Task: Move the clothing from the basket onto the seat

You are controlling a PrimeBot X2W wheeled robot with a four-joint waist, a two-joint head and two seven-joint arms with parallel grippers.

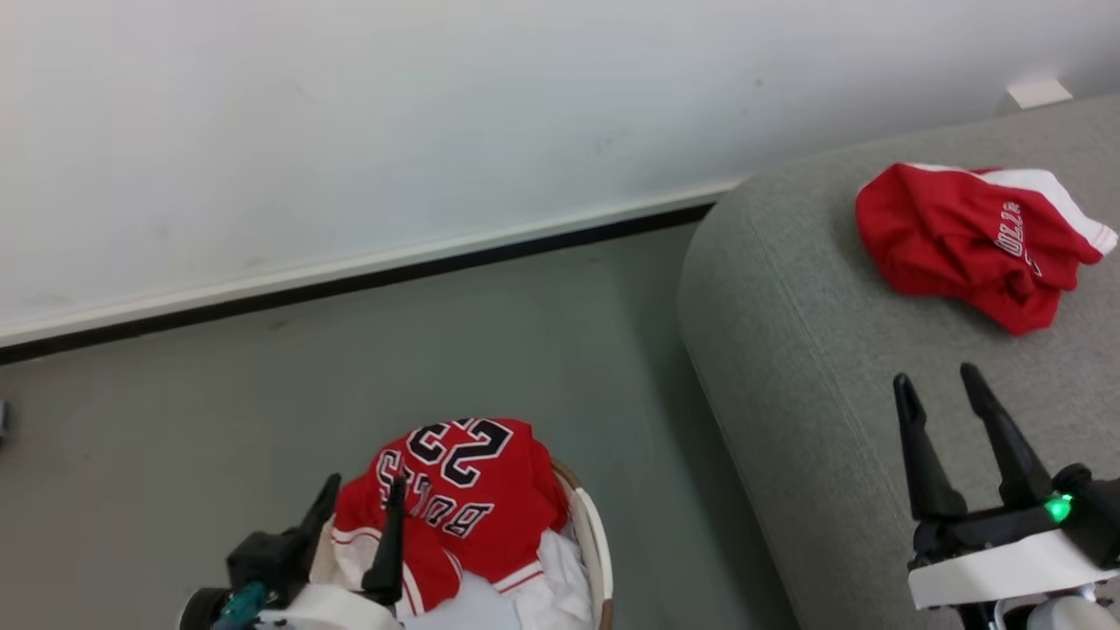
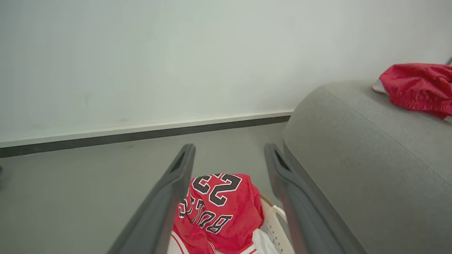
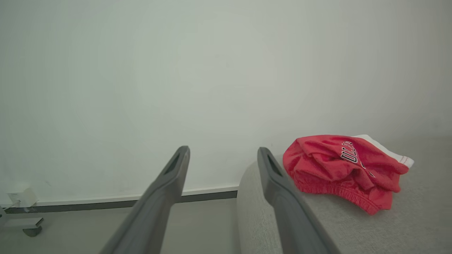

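Left end effector [image 1: 365, 483] is at the basket [image 1: 596, 535], fingers spread wide and gripping nothing. The red number 23 jersey [image 1: 477, 503] sits heaped on top of the load, showing between them. Right end effector [image 1: 935, 376] is wide too, empty, above the sofa [image 1: 805, 367]. Red shorts [image 1: 954, 241] lie crumpled on the sofa.

We see a crumpled red jersey [image 1: 464, 490], its "BULLS" and 23 upside down to us, heaped atop the cream, brown-rimmed basket [image 1: 597, 535]; a second red garment [image 1: 962, 236] with white trim lies bunched on the light-grey seat [image 1: 805, 376] just beside it.
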